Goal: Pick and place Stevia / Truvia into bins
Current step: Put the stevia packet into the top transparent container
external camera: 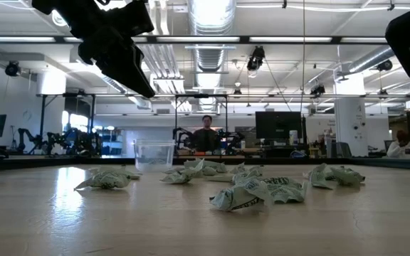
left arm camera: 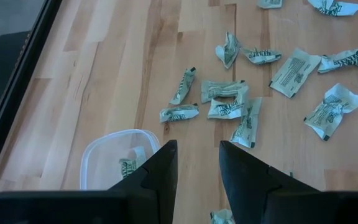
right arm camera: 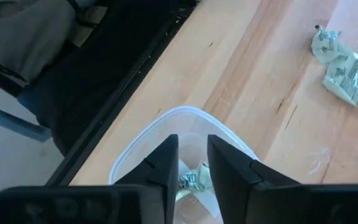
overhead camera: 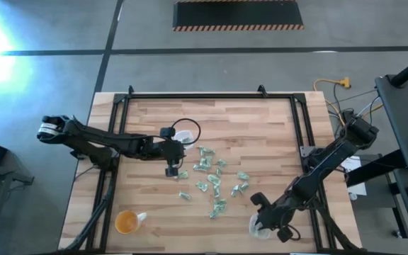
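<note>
Several pale green and white Stevia packets (overhead camera: pixel 214 180) lie scattered flat on the middle of the wooden table (overhead camera: pixel 261 127). My left gripper (overhead camera: pixel 171 168) hangs open over the left edge of the scatter, nothing between its fingers (left arm camera: pixel 197 168). One clear bin (overhead camera: pixel 184 134) stands just beyond it and holds a packet (left arm camera: pixel 128 167). My right gripper (overhead camera: pixel 262 212) is open above the other clear bin (right arm camera: pixel 185 118) near the table's front right. A packet (right arm camera: pixel 191 180) shows in the gap between its fingers, down inside that bin.
An orange-tinted round cup (overhead camera: pixel 126 222) stands at the front left of the table. A black frame (overhead camera: pixel 204 95) borders the table at the back and sides. Bare wood lies open at the far right and along the front middle. A person sits in the room behind (external camera: pixel 206 135).
</note>
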`<move>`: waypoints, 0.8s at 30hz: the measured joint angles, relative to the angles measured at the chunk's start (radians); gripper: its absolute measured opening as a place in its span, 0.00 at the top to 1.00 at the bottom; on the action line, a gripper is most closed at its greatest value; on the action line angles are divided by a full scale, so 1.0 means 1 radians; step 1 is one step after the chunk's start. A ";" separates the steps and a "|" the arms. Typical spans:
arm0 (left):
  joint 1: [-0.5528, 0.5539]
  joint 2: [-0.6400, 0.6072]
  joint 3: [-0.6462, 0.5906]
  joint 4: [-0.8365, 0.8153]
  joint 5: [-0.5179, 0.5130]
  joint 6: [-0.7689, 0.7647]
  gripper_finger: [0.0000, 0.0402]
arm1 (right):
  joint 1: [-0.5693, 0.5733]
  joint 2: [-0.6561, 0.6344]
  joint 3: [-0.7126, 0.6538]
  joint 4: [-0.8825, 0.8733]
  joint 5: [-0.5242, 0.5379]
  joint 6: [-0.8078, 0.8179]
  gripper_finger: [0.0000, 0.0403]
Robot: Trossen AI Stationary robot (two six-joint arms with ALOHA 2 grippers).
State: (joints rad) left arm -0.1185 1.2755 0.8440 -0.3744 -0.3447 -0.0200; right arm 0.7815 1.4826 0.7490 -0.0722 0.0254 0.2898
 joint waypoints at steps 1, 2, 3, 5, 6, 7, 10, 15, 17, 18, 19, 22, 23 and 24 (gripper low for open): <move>0.000 0.000 0.000 0.000 0.000 0.000 0.74 | 0.000 -0.004 0.000 0.000 0.000 -0.013 0.79; 0.000 0.000 0.000 0.000 0.003 -0.001 0.74 | 0.000 -0.011 0.000 0.000 0.000 -0.030 0.78; 0.000 0.000 -0.001 0.000 0.015 -0.001 0.74 | 0.000 -0.019 0.000 -0.003 0.000 -0.047 0.78; 0.000 0.000 -0.004 0.001 0.051 -0.003 0.74 | 0.000 -0.040 0.004 -0.003 0.001 -0.074 0.77; -0.001 0.002 -0.008 0.004 0.069 -0.003 0.74 | 0.000 -0.052 0.008 -0.003 0.003 -0.082 0.77; -0.002 0.006 -0.013 0.009 0.082 -0.004 0.74 | 0.000 -0.067 0.010 -0.002 0.008 -0.089 0.77; -0.006 0.020 -0.031 0.008 0.109 -0.003 0.74 | 0.002 -0.108 0.011 -0.006 0.059 -0.109 0.77; -0.012 0.048 -0.058 -0.008 0.158 -0.032 0.74 | 0.003 -0.172 0.011 -0.061 0.181 -0.131 0.77; -0.018 0.056 -0.066 -0.003 0.163 -0.054 0.74 | 0.004 -0.191 0.011 -0.079 0.222 -0.133 0.77; -0.023 0.063 -0.068 -0.011 0.162 -0.062 0.74 | 0.004 -0.198 0.011 -0.084 0.240 -0.133 0.77; -0.029 0.071 -0.070 -0.011 0.162 -0.076 0.74 | 0.004 -0.204 0.011 -0.092 0.255 -0.133 0.77; -0.047 0.098 -0.070 -0.010 0.164 -0.080 0.74 | 0.004 -0.211 0.011 -0.107 0.290 -0.130 0.77; -0.054 0.108 -0.070 -0.010 0.164 -0.080 0.74 | 0.004 -0.212 0.010 -0.115 0.298 -0.128 0.77; -0.061 0.118 -0.070 -0.009 0.164 -0.080 0.74 | 0.004 -0.212 0.010 -0.118 0.308 -0.122 0.77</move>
State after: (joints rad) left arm -0.1793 1.3931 0.7738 -0.3834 -0.1806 -0.0998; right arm 0.7853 1.2705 0.7593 -0.1901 0.3338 0.1681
